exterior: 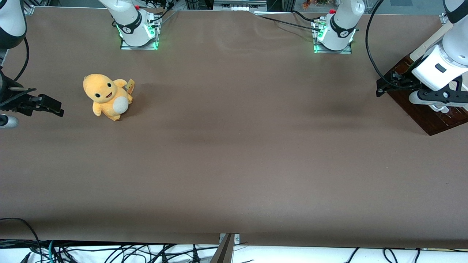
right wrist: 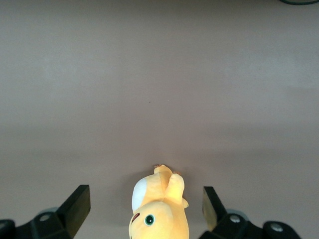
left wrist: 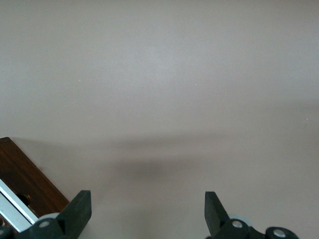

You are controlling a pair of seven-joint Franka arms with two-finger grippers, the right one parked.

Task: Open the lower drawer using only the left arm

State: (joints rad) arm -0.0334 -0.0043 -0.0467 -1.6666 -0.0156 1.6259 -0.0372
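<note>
Front view — found gripper (exterior: 384, 87) at cabinet (exterior: 427, 117) edge, toward working arm's end. Wrist view: fingers (left wrist: 79, 211) spread wide over bare table (left wrist: 164, 74). Drawer not made out — only dark wood and a silver strip (left wrist: 15, 204).

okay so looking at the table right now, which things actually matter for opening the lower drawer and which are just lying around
Part of the job:
- wooden drawer unit, at the working arm's end of the table
- left arm
- its gripper, open, above the table beside the unit

Just lying about:
- yellow plush toy, toward the parked arm's end

A yellow plush toy (exterior: 107, 96) sits on the brown table (exterior: 234, 153), toward the parked arm's end.
</note>
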